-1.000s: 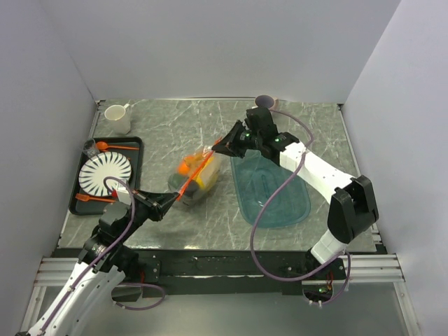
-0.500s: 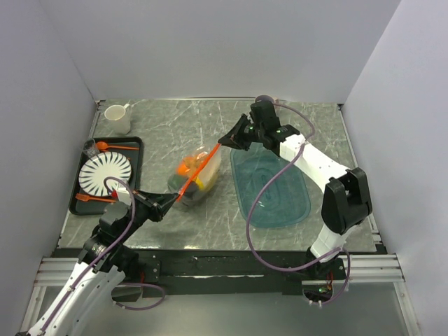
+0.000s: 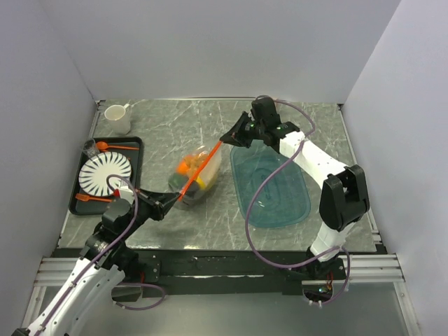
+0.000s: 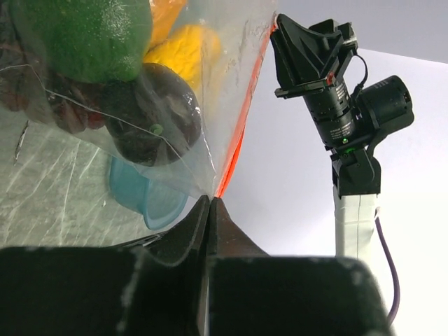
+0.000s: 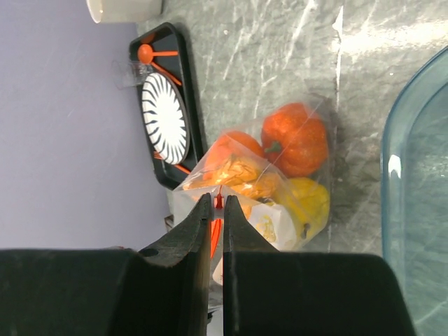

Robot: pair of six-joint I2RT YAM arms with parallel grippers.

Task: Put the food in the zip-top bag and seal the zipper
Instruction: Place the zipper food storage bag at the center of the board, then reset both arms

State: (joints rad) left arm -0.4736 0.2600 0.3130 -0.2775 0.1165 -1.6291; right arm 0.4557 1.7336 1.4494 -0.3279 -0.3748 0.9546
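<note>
The zip-top bag [image 3: 198, 170] hangs between my two grippers, holding the food: orange round fruits [image 5: 297, 140], a yellow one [image 5: 310, 201], a green one [image 4: 84, 35] and the dark purple grapes [image 4: 155, 115]. The orange-red zipper [image 3: 201, 166] runs taut from one gripper to the other. My left gripper [image 3: 170, 201] is shut on the near end of the bag's mouth [image 4: 210, 198]. My right gripper [image 3: 225, 138] is shut on the zipper's far end, where the small slider [image 5: 218, 190] sits between its jaws. The right gripper also shows in the left wrist view [image 4: 308, 49].
The translucent teal tray [image 3: 271, 183] lies on the table right of the bag. A black tray [image 3: 133, 143] at the left holds a striped plate [image 3: 105, 172], an orange spoon [image 3: 115, 146] and a clear cup. A white mug [image 3: 117, 118] stands at the back left.
My right gripper has pulled the zipper's far end a little back and right, drawing the strip tighter. The left gripper has held its place.
</note>
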